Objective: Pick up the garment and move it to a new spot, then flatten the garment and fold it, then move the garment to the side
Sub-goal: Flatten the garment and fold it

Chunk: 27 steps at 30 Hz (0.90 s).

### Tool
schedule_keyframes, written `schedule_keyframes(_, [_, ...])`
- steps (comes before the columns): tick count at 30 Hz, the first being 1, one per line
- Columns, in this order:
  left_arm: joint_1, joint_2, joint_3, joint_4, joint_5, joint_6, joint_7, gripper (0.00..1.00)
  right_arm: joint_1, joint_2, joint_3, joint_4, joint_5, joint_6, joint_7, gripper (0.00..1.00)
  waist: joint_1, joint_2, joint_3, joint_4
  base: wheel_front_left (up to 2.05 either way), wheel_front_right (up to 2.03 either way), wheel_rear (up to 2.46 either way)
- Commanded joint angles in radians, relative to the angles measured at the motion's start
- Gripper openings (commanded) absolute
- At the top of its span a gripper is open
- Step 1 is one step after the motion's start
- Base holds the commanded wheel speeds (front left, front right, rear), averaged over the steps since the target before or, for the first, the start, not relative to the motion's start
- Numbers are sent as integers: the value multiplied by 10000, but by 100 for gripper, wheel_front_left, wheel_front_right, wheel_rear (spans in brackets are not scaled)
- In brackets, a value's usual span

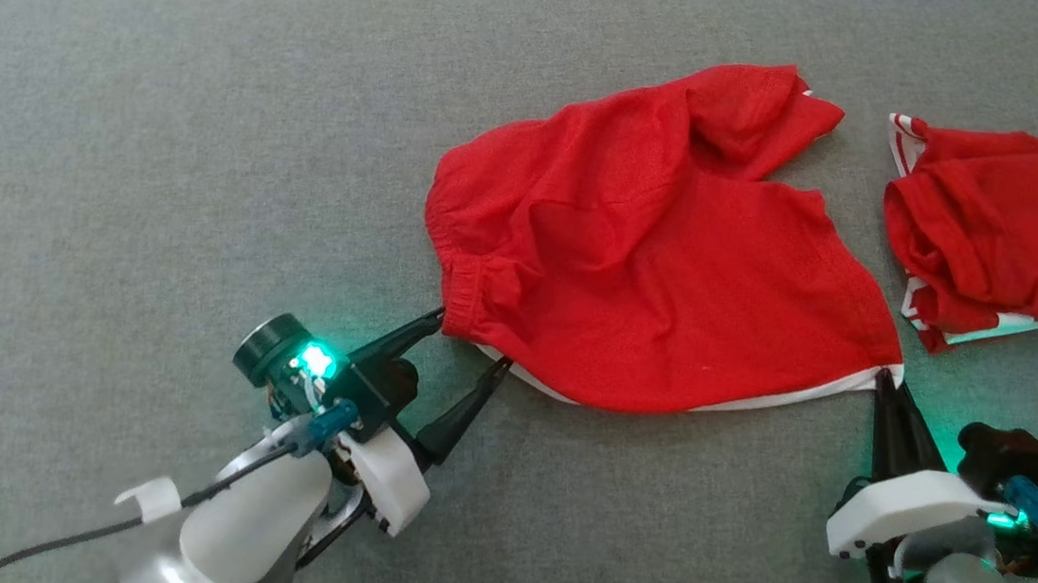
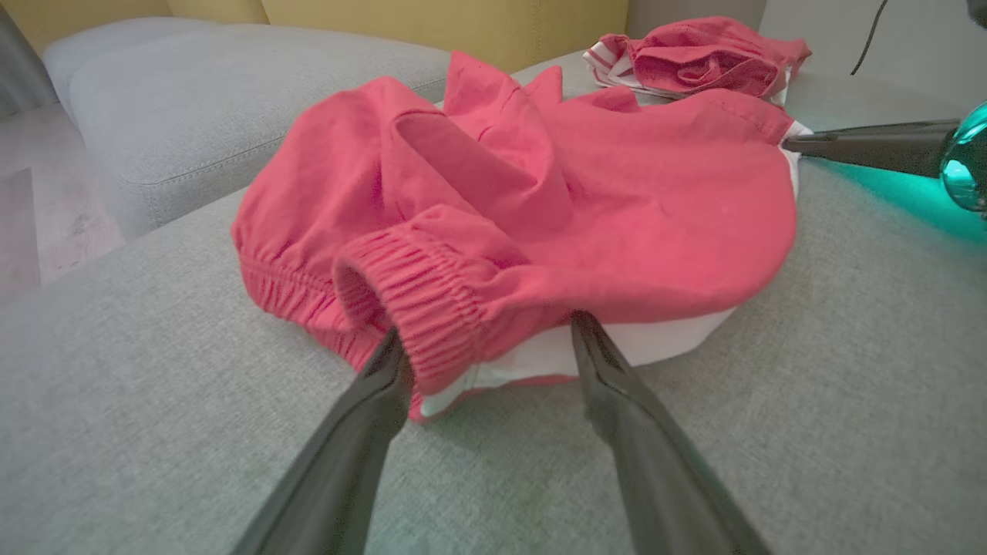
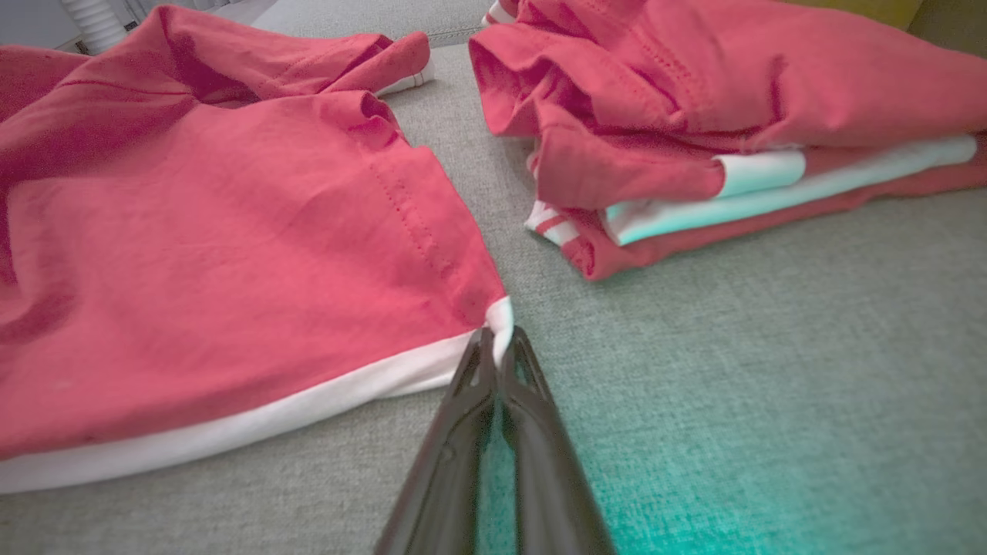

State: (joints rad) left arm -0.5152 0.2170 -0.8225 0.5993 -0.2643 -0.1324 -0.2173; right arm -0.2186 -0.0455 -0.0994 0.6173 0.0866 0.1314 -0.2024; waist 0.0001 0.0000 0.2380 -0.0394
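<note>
Head view: a red garment (image 1: 654, 276), shorts by the look of them, lies rumpled in the middle of the grey sofa (image 1: 156, 199). Its elastic waistband (image 1: 472, 287) points toward the left gripper (image 1: 472, 339), and a white hem (image 1: 756, 405) runs along the near edge. That gripper's jaws are spread wide; in the left wrist view they stand either side of the bunched waistband corner, at the cloth but not pinching it. The right gripper (image 1: 884, 376) has its jaws clenched on the white corner of the hem, as the right wrist view shows plainly. Just beyond it, apart from the shorts, sits a second folded red garment (image 1: 1011, 225) with white stripes at its edge.
</note>
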Motion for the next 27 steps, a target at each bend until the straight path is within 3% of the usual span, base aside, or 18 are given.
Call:
schedule_keyframes(1, [-518, 310, 82, -155, -154, 19, -139, 100, -230, -47, 281, -157, 44, -7, -71, 0, -1, 0, 34, -30, 0, 0, 0])
schedule_keyframes(5, [-753, 359, -403, 47, -411, 18, -156, 100, -281, -47, 358, -146, 61, -7, -76, 0, -1, 0, 94, -61, 0, 0, 0])
schedule_keyframes(6, [-807, 375, -527, 115, -462, 18, -146, 90, -299, -47, 378, -148, 64, -7, -80, 0, -1, 0, 103, -70, 0, 0, 0])
schedule_keyframes(7, [-857, 389, -663, 185, -510, 18, -115, 55, -316, -47, 394, -151, 69, -7, -84, 0, -1, 0, 108, -76, 0, 0, 0])
schedule_keyframes(8, [-909, 402, -798, 253, -557, 18, -77, 31, -332, -47, 408, -161, 75, -7, -91, 0, -1, 0, 112, -77, 0, 0, 0])
schedule_keyframes(9, [-909, 402, -798, 253, -557, 18, -77, 31, -332, -47, 408, -161, 75, -7, -91, 0, -1, 0, 112, -77, 0, 0, 0])
schedule_keyframes(10, [-956, 413, -918, 318, -611, 18, -44, 0, -345, -47, 433, -182, 81, -7, -106, 0, -1, 0, 109, -74, 0, 0, 0])
schedule_keyframes(18, [-1146, 578, -1175, 632, -982, 25, -109, 0, -321, -47, 653, -643, 202, -7, -271, 0, -1, 0, -163, 50, 0, 0, 0])
schedule_keyframes(27, [-1496, 951, -565, 94, -1727, 62, -14, 0, -441, -57, 995, -2009, 433, -7, -240, 0, -1, 0, -719, 307, 0, 0, 0])
